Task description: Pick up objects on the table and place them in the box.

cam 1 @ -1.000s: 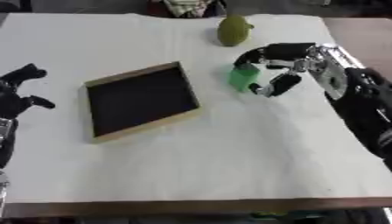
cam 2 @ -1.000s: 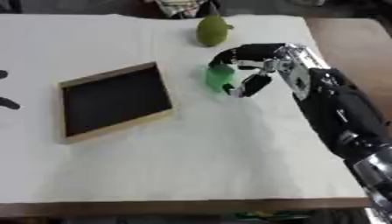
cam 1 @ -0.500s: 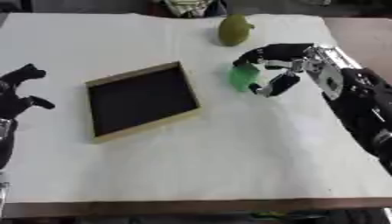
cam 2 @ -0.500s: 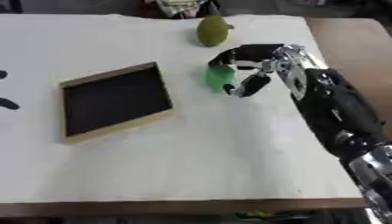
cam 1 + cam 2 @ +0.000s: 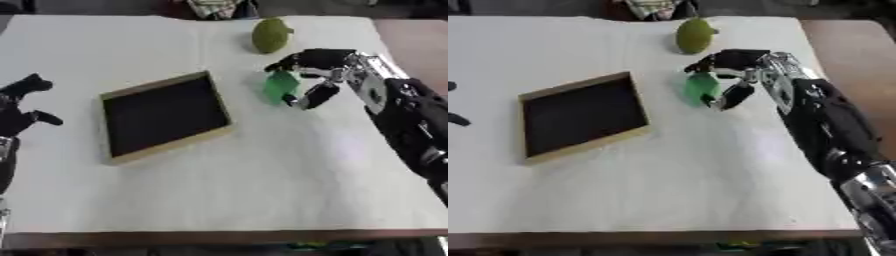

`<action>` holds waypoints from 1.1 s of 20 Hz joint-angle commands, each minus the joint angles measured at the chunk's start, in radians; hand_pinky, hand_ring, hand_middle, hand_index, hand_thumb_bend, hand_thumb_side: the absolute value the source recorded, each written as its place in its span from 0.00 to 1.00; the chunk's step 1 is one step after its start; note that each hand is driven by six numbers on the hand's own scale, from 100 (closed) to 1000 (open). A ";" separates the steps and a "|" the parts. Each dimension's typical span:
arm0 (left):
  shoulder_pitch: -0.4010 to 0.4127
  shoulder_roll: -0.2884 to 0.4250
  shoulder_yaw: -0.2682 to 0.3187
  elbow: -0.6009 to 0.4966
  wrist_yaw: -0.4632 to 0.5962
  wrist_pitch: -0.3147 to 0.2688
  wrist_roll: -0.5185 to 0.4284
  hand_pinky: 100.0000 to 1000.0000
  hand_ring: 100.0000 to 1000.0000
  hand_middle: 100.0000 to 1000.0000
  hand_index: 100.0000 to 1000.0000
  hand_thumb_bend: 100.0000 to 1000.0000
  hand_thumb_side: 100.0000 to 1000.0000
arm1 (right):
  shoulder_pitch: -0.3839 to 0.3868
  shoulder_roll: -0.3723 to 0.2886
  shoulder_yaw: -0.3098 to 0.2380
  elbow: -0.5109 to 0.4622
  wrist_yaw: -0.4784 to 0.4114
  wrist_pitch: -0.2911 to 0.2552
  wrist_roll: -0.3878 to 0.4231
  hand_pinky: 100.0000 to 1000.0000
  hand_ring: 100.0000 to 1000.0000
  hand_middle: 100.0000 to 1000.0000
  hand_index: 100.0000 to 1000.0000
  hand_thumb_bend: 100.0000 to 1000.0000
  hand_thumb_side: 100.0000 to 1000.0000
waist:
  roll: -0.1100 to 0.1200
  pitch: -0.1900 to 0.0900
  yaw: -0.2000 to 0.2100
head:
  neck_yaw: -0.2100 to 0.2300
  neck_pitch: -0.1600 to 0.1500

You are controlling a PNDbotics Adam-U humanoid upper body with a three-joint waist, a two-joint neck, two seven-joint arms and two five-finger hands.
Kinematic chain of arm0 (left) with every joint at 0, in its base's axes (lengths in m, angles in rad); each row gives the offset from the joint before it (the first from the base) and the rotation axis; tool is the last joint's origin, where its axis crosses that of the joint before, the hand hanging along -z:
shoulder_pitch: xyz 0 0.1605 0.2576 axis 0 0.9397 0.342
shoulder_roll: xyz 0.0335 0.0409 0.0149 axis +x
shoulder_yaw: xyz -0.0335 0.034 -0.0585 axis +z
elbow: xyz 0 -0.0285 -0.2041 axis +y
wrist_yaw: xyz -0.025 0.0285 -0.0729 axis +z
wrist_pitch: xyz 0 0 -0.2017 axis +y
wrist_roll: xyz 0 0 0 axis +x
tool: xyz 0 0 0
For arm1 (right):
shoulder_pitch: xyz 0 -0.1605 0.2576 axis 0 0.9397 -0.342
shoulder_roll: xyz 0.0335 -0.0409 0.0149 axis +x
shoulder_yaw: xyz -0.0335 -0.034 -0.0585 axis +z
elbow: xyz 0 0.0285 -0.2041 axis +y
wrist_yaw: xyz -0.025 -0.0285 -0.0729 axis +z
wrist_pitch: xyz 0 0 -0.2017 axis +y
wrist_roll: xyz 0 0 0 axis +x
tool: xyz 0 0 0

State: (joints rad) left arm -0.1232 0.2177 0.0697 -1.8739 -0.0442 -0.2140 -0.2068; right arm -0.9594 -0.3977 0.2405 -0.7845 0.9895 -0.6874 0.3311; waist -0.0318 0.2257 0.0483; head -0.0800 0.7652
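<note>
green object partly hidden by right hand fingers; shape unclear, contact with table unclear. left hand cut by left edge. items at far edge cropped, unidentifiable.

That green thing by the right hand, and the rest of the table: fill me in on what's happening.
The robot's right hand has its fingers and thumb curled around a small green object on the white table. The box, a shallow wooden tray with a dark inside, lies to its left with nothing in it. A green pear-like fruit sits untouched at the far edge. The left hand rests idle at the left edge.
</note>
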 commanded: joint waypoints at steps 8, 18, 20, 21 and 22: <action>-0.006 0.011 0.001 -0.011 0.004 0.001 -0.003 0.51 0.99 0.73 0.82 0.42 0.85 | -0.052 -0.008 -0.005 -0.062 -0.041 -0.003 -0.074 0.80 0.72 0.26 0.95 0.00 0.19 | 0.002 -0.016 -0.002 | -0.003 0.005; -0.006 0.014 0.000 -0.010 0.005 0.001 -0.005 0.51 0.99 0.73 0.83 0.41 0.85 | -0.133 0.015 0.012 -0.134 -0.117 0.002 -0.033 0.81 0.73 0.27 0.95 0.00 0.20 | -0.002 -0.022 -0.004 | -0.003 0.005; -0.006 0.014 -0.002 -0.010 0.006 0.002 -0.006 0.51 0.99 0.73 0.83 0.41 0.85 | -0.158 0.036 0.020 -0.134 -0.116 0.001 -0.014 0.81 0.73 0.28 0.95 0.00 0.21 | -0.003 -0.023 -0.003 | -0.007 0.005; -0.007 0.014 -0.003 -0.010 0.006 0.002 -0.007 0.51 0.99 0.73 0.83 0.41 0.85 | -0.171 0.049 0.023 -0.132 -0.114 -0.001 -0.004 0.81 0.73 0.28 0.95 0.00 0.21 | -0.003 -0.024 -0.001 | -0.009 0.005; -0.008 0.014 -0.003 -0.010 0.007 0.001 -0.008 0.51 0.99 0.73 0.83 0.41 0.84 | -0.183 0.062 0.026 -0.130 -0.111 -0.003 0.004 0.81 0.73 0.29 0.95 0.00 0.21 | -0.004 -0.024 0.001 | -0.011 0.005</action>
State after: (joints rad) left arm -0.1233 0.2177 0.0692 -1.8739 -0.0435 -0.2109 -0.2117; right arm -1.1146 -0.3353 0.2663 -0.8945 0.8831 -0.6885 0.3243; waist -0.0390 0.2215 0.0502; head -0.0856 0.7652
